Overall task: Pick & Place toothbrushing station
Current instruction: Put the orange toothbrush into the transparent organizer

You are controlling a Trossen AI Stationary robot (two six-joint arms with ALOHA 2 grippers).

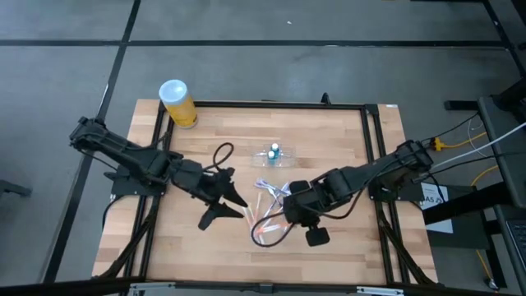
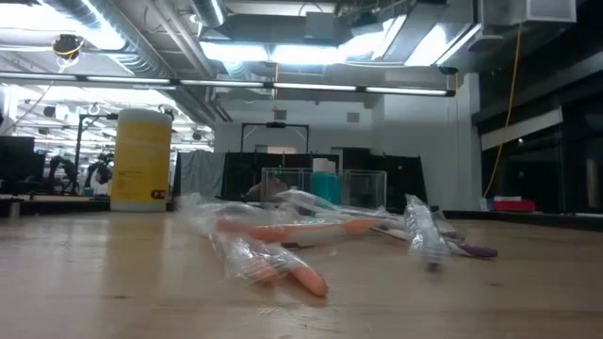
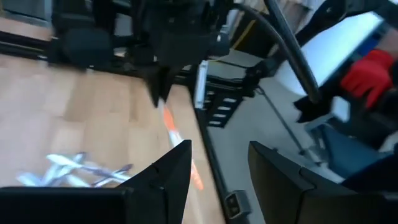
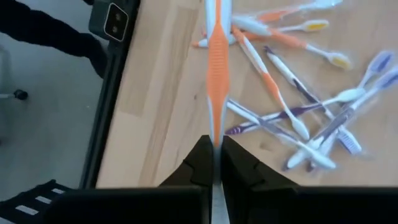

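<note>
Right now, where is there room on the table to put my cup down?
Bare wood lies between the yellow cylinder and the left gripper, and along the table's near right edge. The middle is crowded: toothbrushes, both grippers, right gripper holding an orange toothbrush, clear holder.

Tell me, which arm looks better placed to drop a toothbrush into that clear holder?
Probably the right: its gripper is shut on an orange toothbrush. The left gripper is open and empty. The clear holder stands across the table, beyond the toothbrush pile.
</note>
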